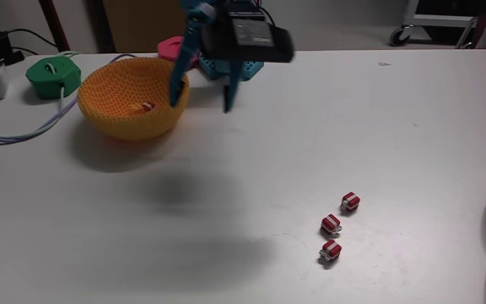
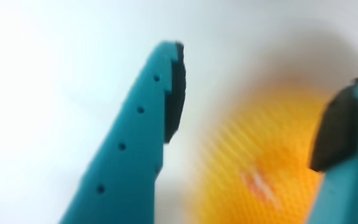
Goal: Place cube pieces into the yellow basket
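Fixed view | yellow basket (image 1: pixel 121 114) holds one cube piece (image 1: pixel 146 106) | end effector (image 1: pixel 201 105) wide, empty

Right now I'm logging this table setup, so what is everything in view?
Yellow basket: one, yellow-orange crocheted bowl, far left of the table in the fixed view.
Cube piece in the basket: one, reddish with white, inside on the bottom near the middle; blurred in the wrist view.
Cube pieces on the table: three, red with white bands, near right, in a loose line.
Green round device: one, behind the basket, left.
Pink round device: one, behind the basket, partly hidden.
Grey cable: one, trailing off the left edge.
End effector: one, teal, open, empty, at the basket's right rim.
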You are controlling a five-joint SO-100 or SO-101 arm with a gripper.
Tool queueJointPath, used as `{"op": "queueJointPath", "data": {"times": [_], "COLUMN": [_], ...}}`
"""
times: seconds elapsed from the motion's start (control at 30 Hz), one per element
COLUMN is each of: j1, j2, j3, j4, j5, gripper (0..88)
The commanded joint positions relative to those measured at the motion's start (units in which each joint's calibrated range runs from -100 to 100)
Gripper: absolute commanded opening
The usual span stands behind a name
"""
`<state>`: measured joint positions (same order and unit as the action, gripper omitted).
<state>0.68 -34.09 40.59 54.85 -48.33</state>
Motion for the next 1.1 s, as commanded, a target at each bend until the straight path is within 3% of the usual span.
{"op": "queueJointPath", "data": {"times": [0.0, 0.17, 0.43, 0.8, 0.9, 1.0, 1.07], "j1": [-15.8, -24.6, -28.8, -30.1, -29.6, -28.8, -28.3], "j2": [10.8, 27.1, 46.1, 65.4, 66.1, 66.1, 66.2], "j3": [6.0, 2.0, -4.3, -23.7, -24.0, -23.1, -22.8], "j4": [-36.3, -49.4, -64.1, -68.3, -67.9, -66.4, -65.4], "j5": [-7.7, -9.4, -9.0, -8.3, -8.5, -8.4, -6.9], "gripper": [39.2, 40.5, 39.1, 36.6, 27.6, 0.0, 0.0]}}
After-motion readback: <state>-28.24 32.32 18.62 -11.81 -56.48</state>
